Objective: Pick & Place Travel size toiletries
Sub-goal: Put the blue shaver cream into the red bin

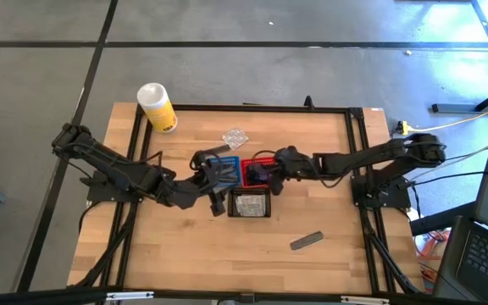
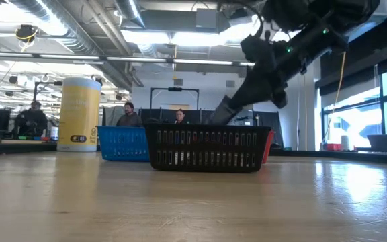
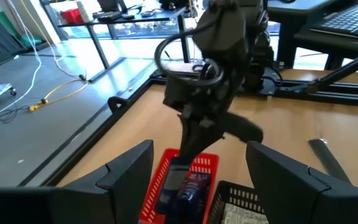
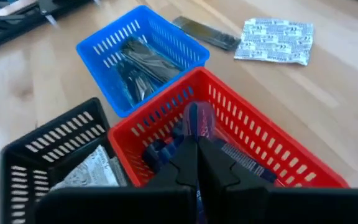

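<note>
Wooden counter point(image 1: 185, 246), three mesh baskets at its centre. My right tool point(image 4: 197, 163) is clamped on a dark navy tube point(image 4: 197, 121), low inside the red basket point(image 4: 278, 152); the tube's long axis runs straight out from the fingers. My left tool point(image 3: 197, 180), fingers apart, hovers beside it. Beyond: blue basket point(image 4: 142, 37) with dark packets, black basket point(image 4: 36, 155), a crinkly packet point(image 4: 273, 40), flat grey packet point(image 1: 307, 241) well apart.
</note>
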You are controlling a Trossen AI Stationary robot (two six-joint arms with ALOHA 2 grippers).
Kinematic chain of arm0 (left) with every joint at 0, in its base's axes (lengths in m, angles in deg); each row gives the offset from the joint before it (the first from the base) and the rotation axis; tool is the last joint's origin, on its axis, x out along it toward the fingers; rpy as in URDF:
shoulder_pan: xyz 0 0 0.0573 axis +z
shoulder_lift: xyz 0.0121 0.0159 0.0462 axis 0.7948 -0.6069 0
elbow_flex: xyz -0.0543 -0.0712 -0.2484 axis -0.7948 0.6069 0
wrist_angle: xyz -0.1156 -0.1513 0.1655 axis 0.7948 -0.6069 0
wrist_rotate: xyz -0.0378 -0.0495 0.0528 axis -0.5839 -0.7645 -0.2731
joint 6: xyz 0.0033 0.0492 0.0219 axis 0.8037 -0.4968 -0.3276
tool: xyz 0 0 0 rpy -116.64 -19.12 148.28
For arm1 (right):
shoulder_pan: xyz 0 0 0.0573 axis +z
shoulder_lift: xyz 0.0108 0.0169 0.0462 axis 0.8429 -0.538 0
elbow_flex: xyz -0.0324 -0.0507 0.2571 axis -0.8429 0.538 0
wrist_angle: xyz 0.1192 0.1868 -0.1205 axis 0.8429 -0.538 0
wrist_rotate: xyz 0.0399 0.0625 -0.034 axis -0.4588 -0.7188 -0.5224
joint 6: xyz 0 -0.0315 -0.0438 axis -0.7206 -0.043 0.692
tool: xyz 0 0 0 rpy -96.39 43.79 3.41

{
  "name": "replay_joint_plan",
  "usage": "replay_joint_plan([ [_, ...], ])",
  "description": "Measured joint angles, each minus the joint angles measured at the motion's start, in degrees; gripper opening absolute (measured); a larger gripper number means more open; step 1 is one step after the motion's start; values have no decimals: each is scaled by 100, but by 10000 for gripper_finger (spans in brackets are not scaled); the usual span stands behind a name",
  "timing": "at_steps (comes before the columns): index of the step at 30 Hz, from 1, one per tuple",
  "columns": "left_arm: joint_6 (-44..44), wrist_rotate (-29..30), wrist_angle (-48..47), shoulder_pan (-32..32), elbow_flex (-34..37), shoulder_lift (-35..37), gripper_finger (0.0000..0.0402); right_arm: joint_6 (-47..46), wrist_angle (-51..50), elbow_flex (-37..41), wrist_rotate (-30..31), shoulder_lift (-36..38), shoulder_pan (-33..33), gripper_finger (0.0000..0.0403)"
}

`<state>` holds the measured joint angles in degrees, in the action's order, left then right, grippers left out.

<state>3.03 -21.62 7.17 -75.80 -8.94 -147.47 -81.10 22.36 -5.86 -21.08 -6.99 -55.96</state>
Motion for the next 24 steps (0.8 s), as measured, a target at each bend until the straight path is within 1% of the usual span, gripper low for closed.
replay_joint_plan([
  [3, -1, -14, -2, -37, 0, -2, 253, -27, 118, 0, 0, -202, -54, 0],
  [6, -3, -176, -1, -47, 0, -2, 253, -103, 95, 0, -13, -329, -149, 0],
  [12, -14, -360, 0, -47, 2, -4, 253, -126, 62, 0, -79, -387, -304, 0],
  [16, -13, -361, 0, -47, 4, -4, 253, -261, -59, 0, -81, -387, -379, 1],
  [20, -12, -361, -2, -47, 4, -4, 253, -273, -124, 0, -356, -387, -412, 24],
  [24, -12, -361, 0, -47, 4, -4, 253, -268, -127, 0, -400, -387, -406, 53],
])
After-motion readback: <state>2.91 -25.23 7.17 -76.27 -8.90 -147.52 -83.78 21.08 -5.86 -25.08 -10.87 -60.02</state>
